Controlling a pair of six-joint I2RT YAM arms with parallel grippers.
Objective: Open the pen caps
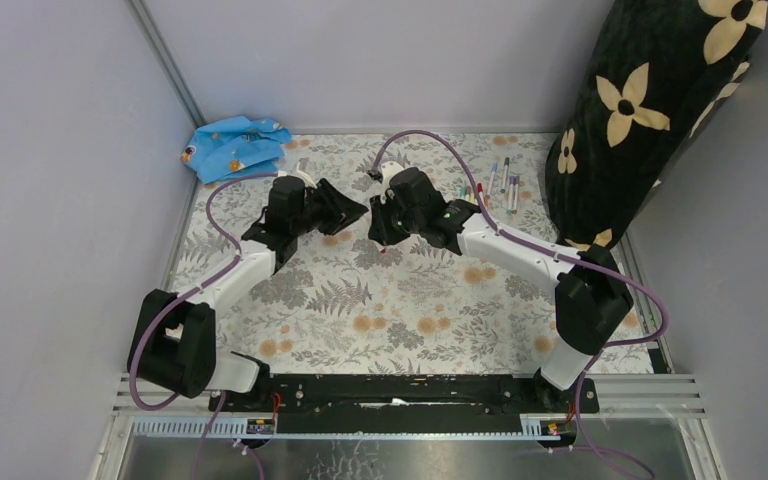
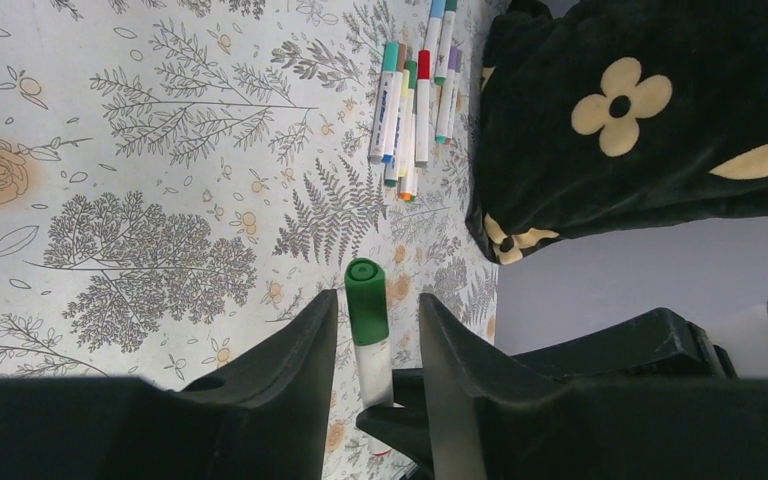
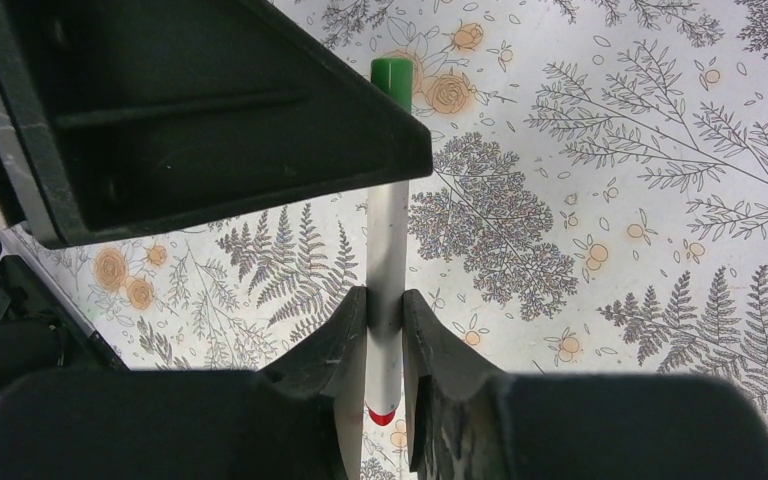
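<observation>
My right gripper (image 3: 385,300) is shut on the white barrel of a pen (image 3: 388,240) and holds it above the table. The pen has a green pen cap (image 3: 391,72) on its far end and a red tip at the near end. In the left wrist view that green cap (image 2: 367,300) stands between the jaws of my left gripper (image 2: 378,300), with a narrow gap on each side, so the jaws are open. From above, the left gripper (image 1: 345,212) and right gripper (image 1: 380,222) meet nose to nose at mid table. Several more capped pens (image 2: 410,110) lie in a bunch at the back right.
A black cushion with cream flowers (image 1: 650,110) leans in the back right corner, just beside the bunch of pens (image 1: 495,185). A crumpled blue cloth (image 1: 235,145) lies at the back left. Grey walls close in the floral table cover (image 1: 390,320) on three sides.
</observation>
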